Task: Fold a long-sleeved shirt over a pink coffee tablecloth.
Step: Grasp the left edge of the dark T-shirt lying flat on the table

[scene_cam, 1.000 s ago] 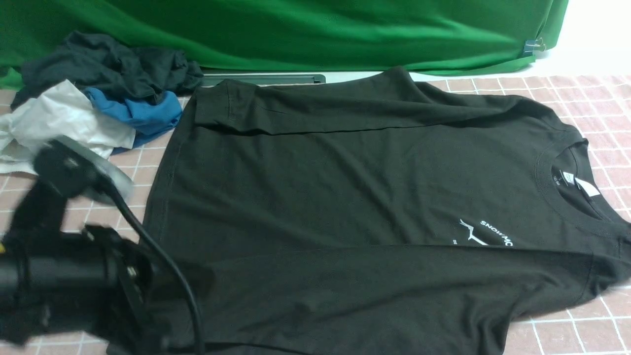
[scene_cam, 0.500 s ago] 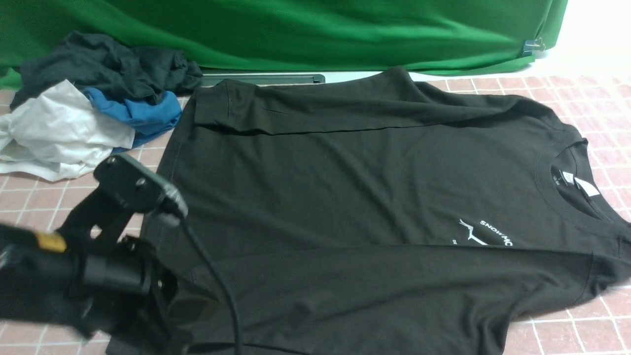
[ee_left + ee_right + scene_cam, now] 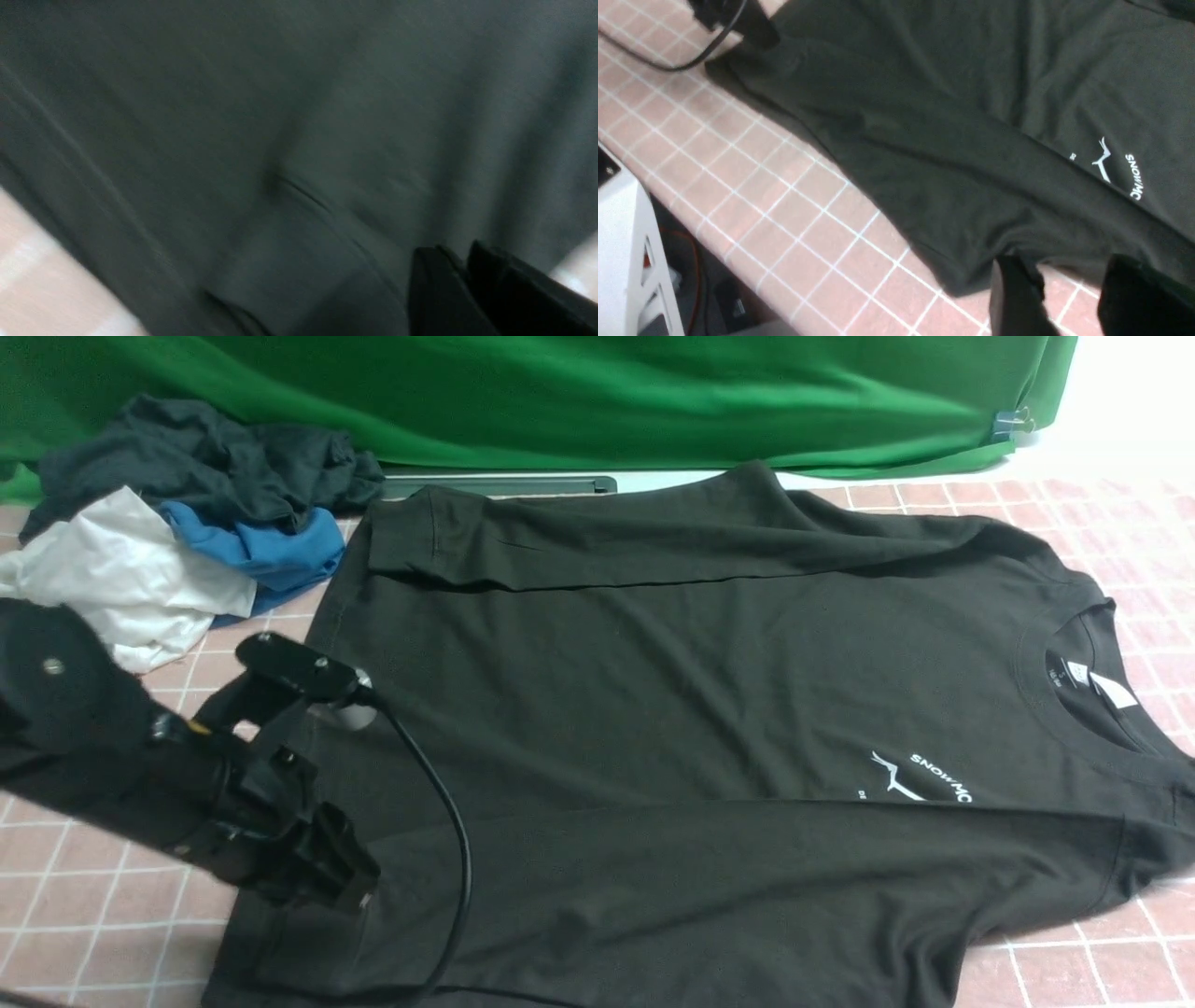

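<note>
The long-sleeved shirt [image 3: 672, 691] lies face up across the pink coffee tablecloth [image 3: 1074, 971], collar toward my right and hem toward my left. Its white chest lettering [image 3: 938, 784] and neck label [image 3: 1111, 691] both show. The far sleeve [image 3: 560, 546] is laid along the far edge of the body and the near sleeve [image 3: 747, 877] along the near edge. I read this as the garment squared into a long rectangle, so the body can next be folded end to end. The cloth looks flat, with only shallow ripples, which should help that fold go cleanly.

My left gripper [image 3: 341, 882] sits low over the hem end of the near sleeve, just above or touching the fabric. That is where the cuff would be set down. My left wrist view is blurred and shows the two fingers [image 3: 439, 289] close together over dark cloth. I cannot tell whether they pinch anything or are parted. The left arm reaches in from the near left corner, forearm angled down, its cable [image 3: 448, 859] looping over the shirt.

My right gripper [image 3: 1064, 275] is outside the front view. In its own wrist view the jaws are parted and empty, poised above the near shoulder edge where shirt meets tablecloth, which seems a ready position.

A heap of garments [image 3: 187, 523] sits at the far left of the tabletop, apart from the shirt, in front of the green backdrop [image 3: 560, 392].
</note>
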Robot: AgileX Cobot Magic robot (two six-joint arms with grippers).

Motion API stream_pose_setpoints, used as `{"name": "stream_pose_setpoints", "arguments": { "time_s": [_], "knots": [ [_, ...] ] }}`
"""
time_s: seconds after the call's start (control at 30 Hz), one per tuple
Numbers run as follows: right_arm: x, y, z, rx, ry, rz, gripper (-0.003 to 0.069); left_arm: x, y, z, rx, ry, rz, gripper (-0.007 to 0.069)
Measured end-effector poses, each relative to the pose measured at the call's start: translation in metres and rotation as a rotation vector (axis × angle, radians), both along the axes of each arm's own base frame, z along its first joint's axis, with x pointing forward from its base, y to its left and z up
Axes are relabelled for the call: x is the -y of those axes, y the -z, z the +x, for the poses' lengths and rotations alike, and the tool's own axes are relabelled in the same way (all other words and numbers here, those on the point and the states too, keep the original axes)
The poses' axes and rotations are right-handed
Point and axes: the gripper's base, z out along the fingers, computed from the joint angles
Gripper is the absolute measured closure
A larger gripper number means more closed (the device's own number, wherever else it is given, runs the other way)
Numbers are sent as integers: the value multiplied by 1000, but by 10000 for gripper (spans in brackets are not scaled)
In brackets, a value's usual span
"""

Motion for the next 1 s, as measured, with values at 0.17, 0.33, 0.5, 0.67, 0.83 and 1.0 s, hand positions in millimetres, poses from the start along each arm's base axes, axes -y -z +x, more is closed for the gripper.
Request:
{"name": "stream_pose_setpoints", "arguments": {
  "time_s": [0.17, 0.33, 0.5, 0.67, 0.83, 1.0],
  "knots": [
    [0, 0, 0, 21, -29, -26, 410, -3, 24, 19, 42, 51, 77, 318],
    [0, 0, 0, 28, -32, -27, 410, -4, 45, 28, 32, 93, 110, 242],
    [0, 0, 0, 32, -36, -32, 410, -4, 50, 32, 49, 94, 123, 246],
    [0, 0, 0, 33, -36, -31, 410, -4, 51, 31, 39, 94, 118, 337],
    [0, -1, 1, 37, -36, -30, 410, -3, 51, 30, 25, 101, 112, 533],
    [0, -1, 1, 38, -36, -29, 410, -3, 47, 28, 21, 99, 99, 567]
  ]
}}
